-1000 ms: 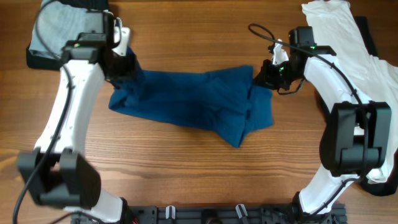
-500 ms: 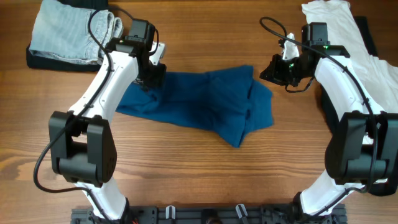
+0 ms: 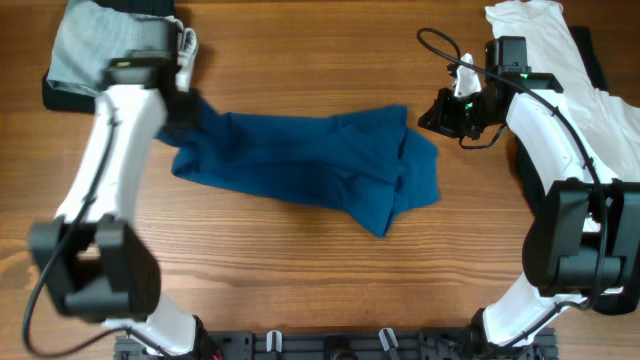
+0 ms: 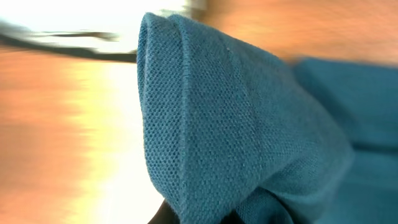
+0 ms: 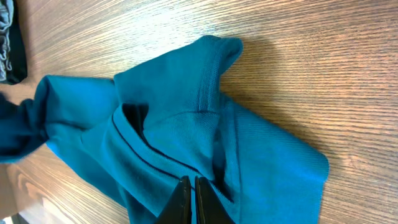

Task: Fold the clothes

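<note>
Left claw [image 3: 183,106], blurred, seemingly pinches the dark-blue shirt [image 3: 310,165]; right claw [image 5: 189,182] closed, just beside.

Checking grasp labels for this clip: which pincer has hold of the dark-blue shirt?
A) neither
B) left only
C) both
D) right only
B: the shirt is gathered up into the left pincer at its left end, while the right pincer is shut with no fabric between its fingers, poised over the cloth.

left gripper [image 3: 188,104] swung back left, shirt [image 3: 310,165] end dragged along
</note>
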Action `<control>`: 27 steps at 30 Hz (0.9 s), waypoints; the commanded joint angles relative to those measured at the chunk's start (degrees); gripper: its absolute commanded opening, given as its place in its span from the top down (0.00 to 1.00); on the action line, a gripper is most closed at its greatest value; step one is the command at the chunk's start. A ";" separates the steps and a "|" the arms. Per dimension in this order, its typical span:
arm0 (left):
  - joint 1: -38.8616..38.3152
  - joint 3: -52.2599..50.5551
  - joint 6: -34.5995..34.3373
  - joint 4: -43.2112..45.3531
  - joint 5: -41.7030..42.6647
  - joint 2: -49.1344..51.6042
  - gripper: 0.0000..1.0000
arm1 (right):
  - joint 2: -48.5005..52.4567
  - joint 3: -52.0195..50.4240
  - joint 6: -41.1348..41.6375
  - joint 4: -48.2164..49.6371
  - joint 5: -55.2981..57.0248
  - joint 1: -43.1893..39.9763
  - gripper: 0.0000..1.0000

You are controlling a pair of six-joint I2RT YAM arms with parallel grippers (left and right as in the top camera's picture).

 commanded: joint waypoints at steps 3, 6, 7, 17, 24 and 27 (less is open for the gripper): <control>9.79 1.51 3.13 2.91 -7.50 -3.19 0.96 | -1.46 0.39 -1.09 -0.09 -1.11 -0.11 0.96; 11.39 1.51 7.06 4.39 -2.91 -3.19 0.96 | -1.46 0.39 -1.22 -0.39 -0.94 -0.11 0.96; 11.43 1.51 7.65 5.03 -2.97 -3.08 0.96 | -1.46 0.39 -1.22 -0.50 -0.92 -0.11 0.96; 7.67 1.33 7.34 3.69 5.49 -1.42 0.96 | -1.46 0.39 -1.22 -0.68 -0.26 -0.11 0.96; 0.52 1.33 5.40 1.81 16.26 0.46 0.96 | -1.46 0.39 -1.20 -0.72 0.17 -0.13 0.95; -2.67 1.33 5.40 0.66 16.96 2.95 0.96 | -1.46 0.39 -1.25 -0.76 0.17 -0.13 0.95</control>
